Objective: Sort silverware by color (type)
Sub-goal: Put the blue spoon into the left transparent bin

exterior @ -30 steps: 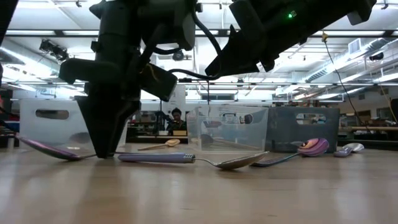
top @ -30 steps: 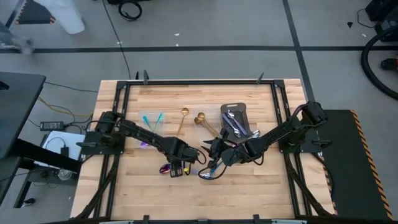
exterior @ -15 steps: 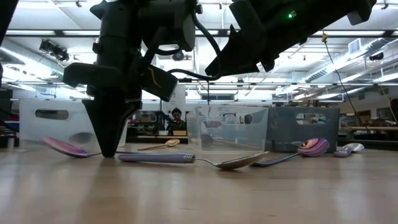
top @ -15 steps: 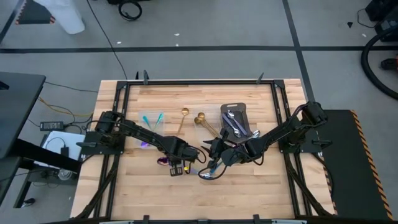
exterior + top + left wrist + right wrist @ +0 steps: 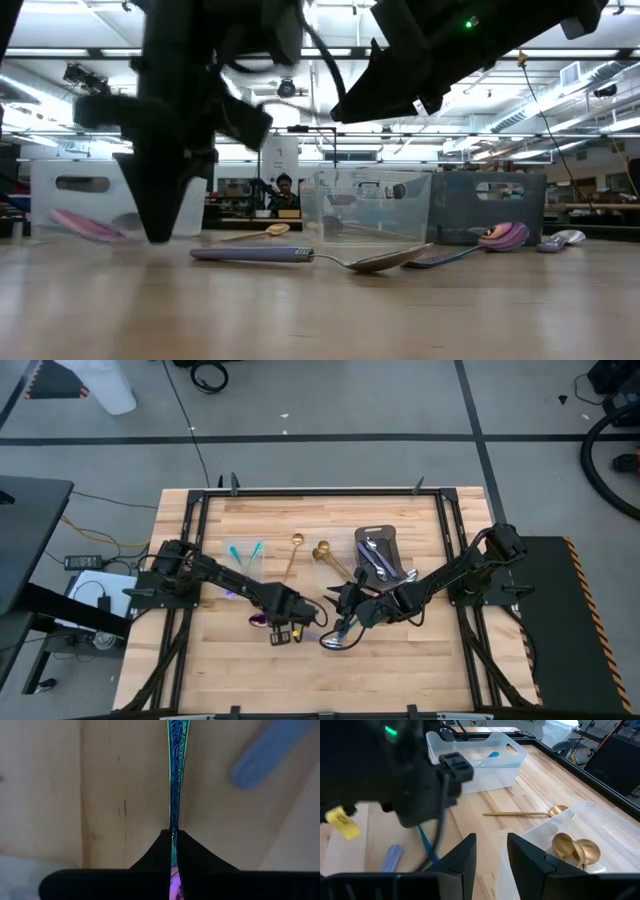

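One iridescent spoon (image 5: 174,775) sat pinched edge-on in the closed left gripper (image 5: 281,630) just beside the clear container (image 5: 243,556), probably for sorting there, while the right gripper (image 5: 491,851) hovered half-open, empty.

Iridescent purple-blue spoon (image 5: 175,775) clamped edge-on between the shut left jaws, patterned handle running straight out ahead of them, purple bowl (image 5: 88,226) lifted off the bench at a tilt. Lilac-handled spoon (image 5: 300,256) flat on the bench just beside those jaws, bowl toward the right jaws. Gold spoon (image 5: 527,813) flat on the bench ahead of the parted right jaws; three gold spoon bowls (image 5: 575,847) nested together just beyond them. Silver pieces (image 5: 378,556) piled behind the right jaws.
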Robot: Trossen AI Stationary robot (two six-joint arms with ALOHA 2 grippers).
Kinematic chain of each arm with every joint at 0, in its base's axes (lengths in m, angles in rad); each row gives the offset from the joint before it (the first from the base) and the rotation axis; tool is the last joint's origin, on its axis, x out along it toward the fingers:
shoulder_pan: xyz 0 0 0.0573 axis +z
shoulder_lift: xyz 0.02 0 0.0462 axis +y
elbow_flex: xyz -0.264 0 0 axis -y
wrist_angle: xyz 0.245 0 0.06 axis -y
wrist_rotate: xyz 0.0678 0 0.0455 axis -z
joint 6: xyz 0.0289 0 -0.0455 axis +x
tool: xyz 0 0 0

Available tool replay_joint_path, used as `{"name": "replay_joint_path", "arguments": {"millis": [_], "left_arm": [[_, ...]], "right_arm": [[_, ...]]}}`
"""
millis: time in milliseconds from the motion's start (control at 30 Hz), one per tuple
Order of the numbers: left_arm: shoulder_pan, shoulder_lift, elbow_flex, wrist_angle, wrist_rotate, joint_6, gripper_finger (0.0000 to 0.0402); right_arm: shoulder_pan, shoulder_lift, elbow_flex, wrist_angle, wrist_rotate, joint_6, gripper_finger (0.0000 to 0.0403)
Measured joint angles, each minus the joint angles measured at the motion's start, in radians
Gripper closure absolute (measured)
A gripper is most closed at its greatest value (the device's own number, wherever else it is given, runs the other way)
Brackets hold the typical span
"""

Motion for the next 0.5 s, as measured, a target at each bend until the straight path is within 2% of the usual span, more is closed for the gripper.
{"name": "replay_joint_path", "arguments": {"millis": [200, 500], "left_arm": [[-0.052, -0.061, 0.005, -0.033, -0.072, -0.02, 0.0384], [-0.086, -0.135, 0.006, -0.114, -0.168, -0.044, 0.0384]], "right_arm": [[0.011, 0.0, 0.0, -0.001, 0.029, -0.007, 0.0283], [0.057, 0.0, 0.0, 0.019, 0.175, -0.067, 0.0283]]}}
